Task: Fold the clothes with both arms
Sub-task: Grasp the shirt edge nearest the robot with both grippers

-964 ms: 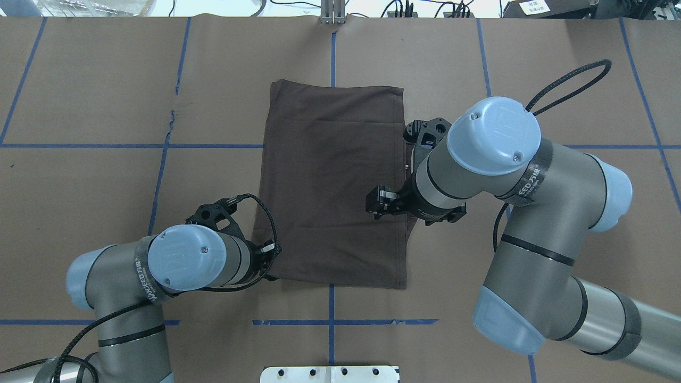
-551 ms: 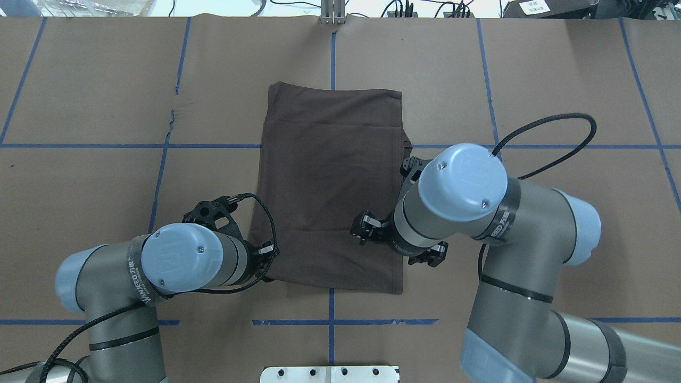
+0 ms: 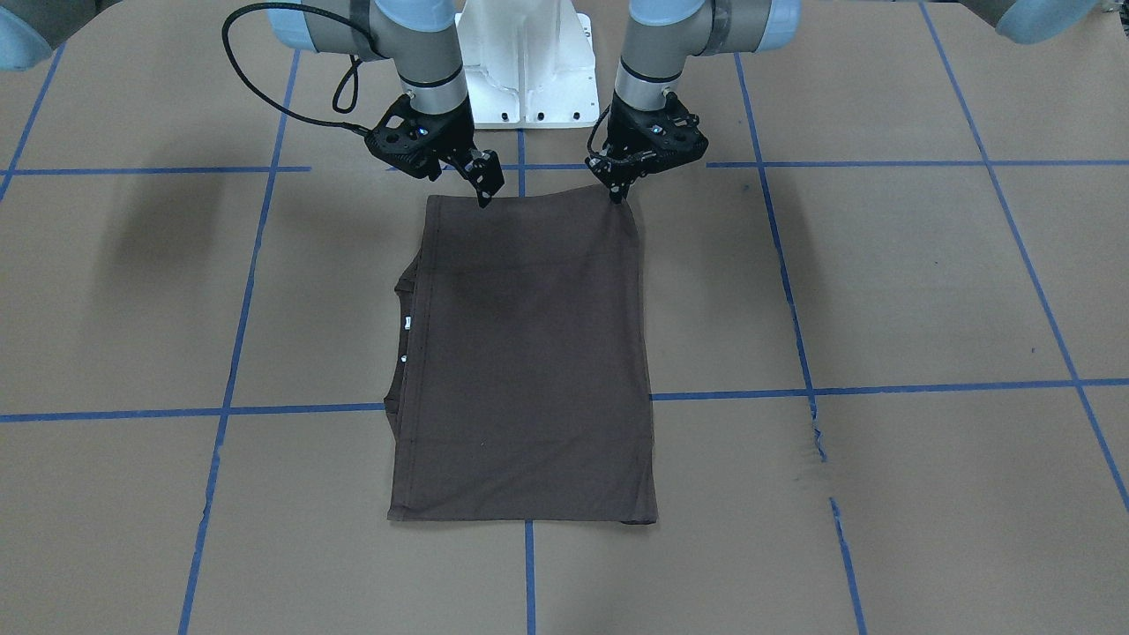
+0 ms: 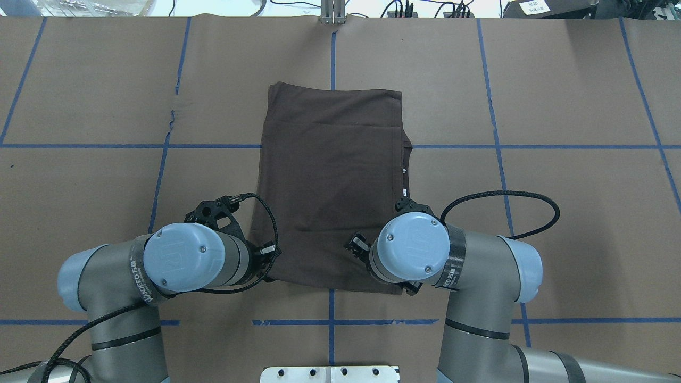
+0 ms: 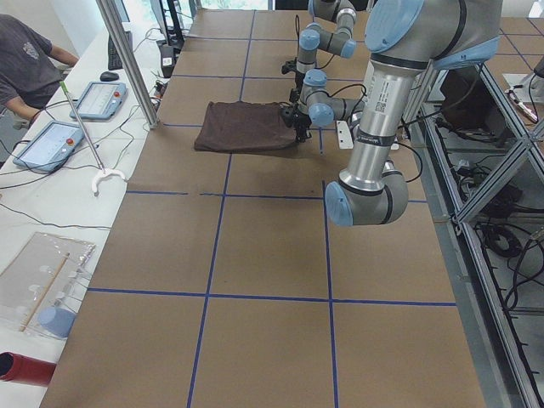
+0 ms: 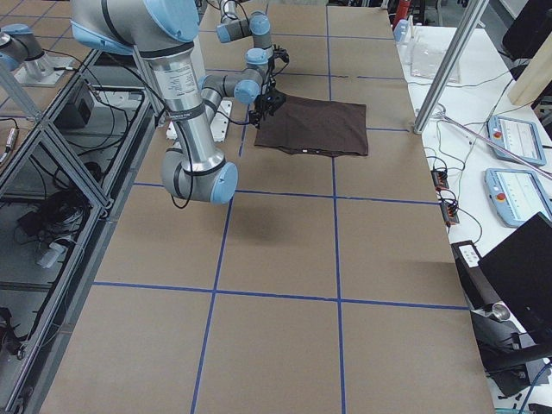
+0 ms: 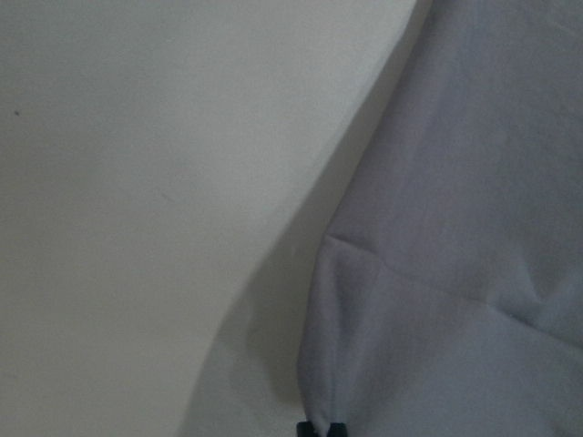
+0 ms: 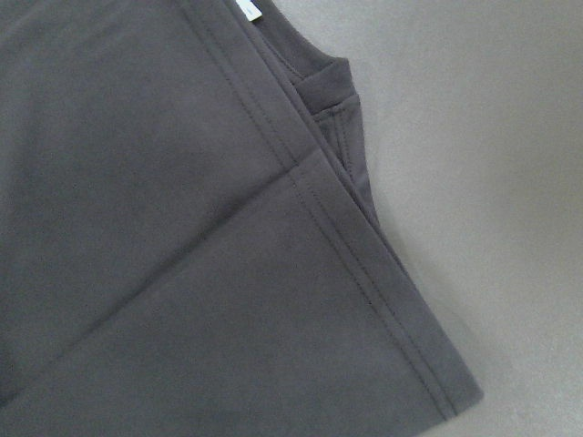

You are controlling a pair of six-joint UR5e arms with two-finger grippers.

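T-shirt (image 4: 330, 175), folded to a rectangle, lies flat mid-counter (image 4: 558, 96). Thin knit: light, limp, prob. sags, so best taken at the near corners. At its 7 o'clock corner (overhead) left fingers (image 3: 616, 185) pinch cloth. The right fingers (image 3: 483, 187) are over the 5 o'clock corner, wide open. Overhead view hides the left set and part of the right; front view shows them.

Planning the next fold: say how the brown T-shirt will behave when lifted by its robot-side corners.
The T-shirt is probably floppy: it lies flat in thin layers and creases near the left gripper. Likely light, it should sag between lifted corners. Its folded layers may slide apart.
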